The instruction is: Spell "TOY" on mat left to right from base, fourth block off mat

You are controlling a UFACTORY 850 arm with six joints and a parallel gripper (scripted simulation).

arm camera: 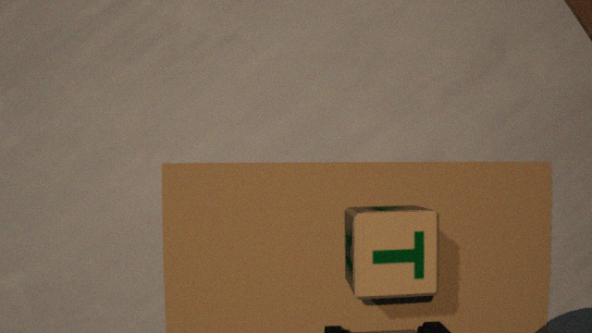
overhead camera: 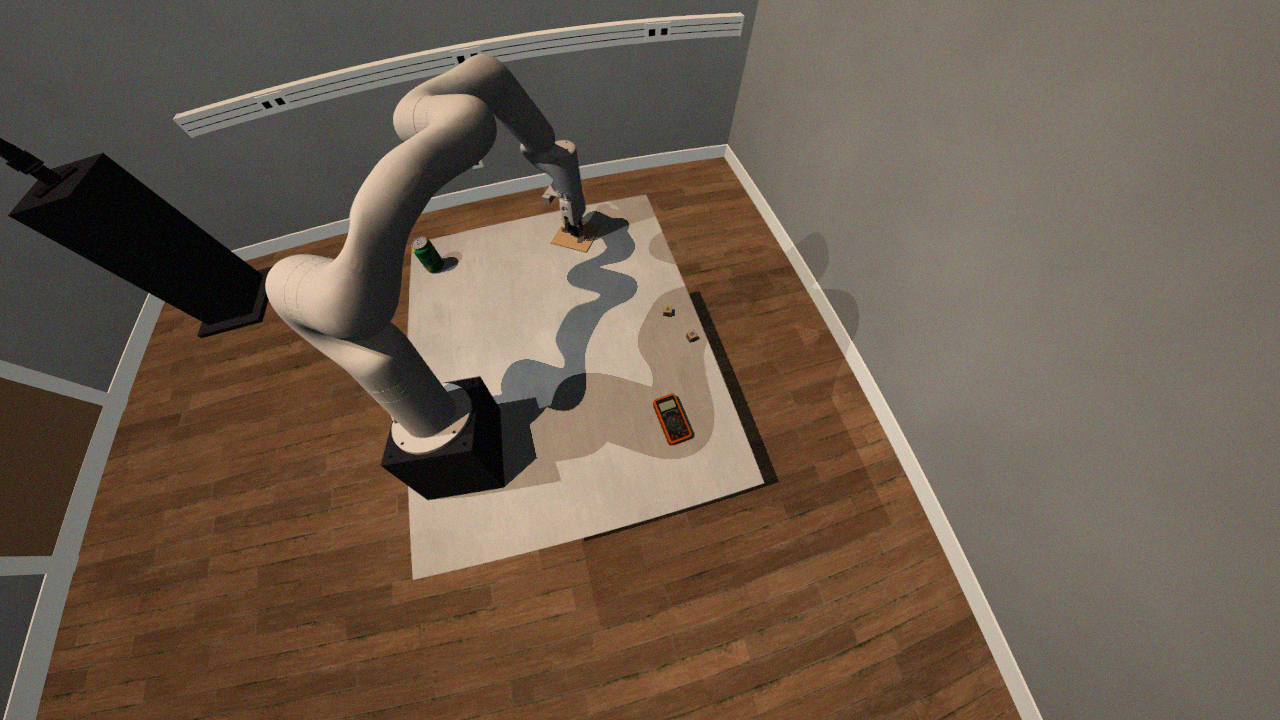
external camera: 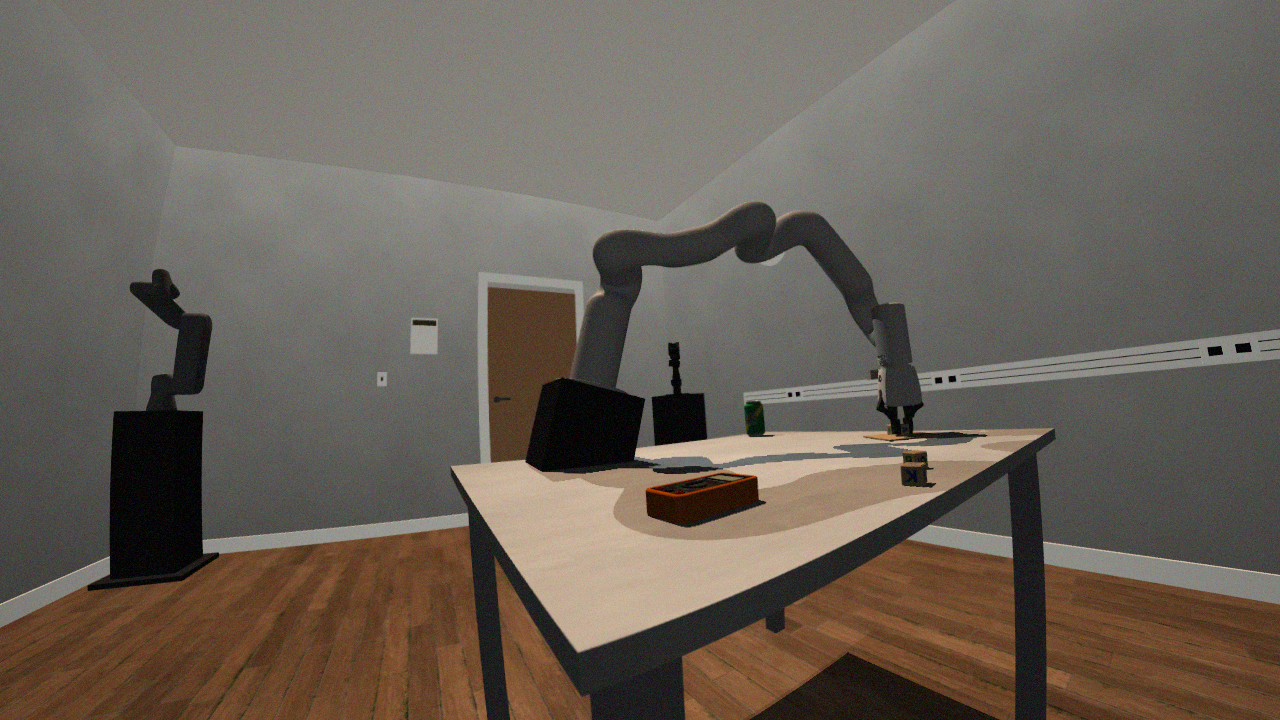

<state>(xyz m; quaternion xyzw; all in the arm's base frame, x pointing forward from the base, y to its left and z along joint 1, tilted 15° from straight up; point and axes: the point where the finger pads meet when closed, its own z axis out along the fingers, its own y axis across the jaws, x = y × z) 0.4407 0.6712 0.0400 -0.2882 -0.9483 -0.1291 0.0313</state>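
The tan mat lies at the far end of the table, also in the top view (overhead camera: 572, 239). A cream block with a green T (arm camera: 393, 252) sits on the mat; in the wrist view the T lies on its side. My gripper (arm camera: 384, 329) is low over the mat just beside the T block and is shut on another block, whose letter is hidden. It also shows in the top view (overhead camera: 572, 225) and the exterior view (external camera: 899, 428). Two more blocks (overhead camera: 667, 310) (overhead camera: 691, 335) sit off the mat near the table's right edge.
A green can (overhead camera: 427, 255) stands at the far left of the table. An orange multimeter (overhead camera: 672, 418) lies near the right front. My black base (overhead camera: 447, 438) stands at the near side. The table edge runs close past the two loose blocks.
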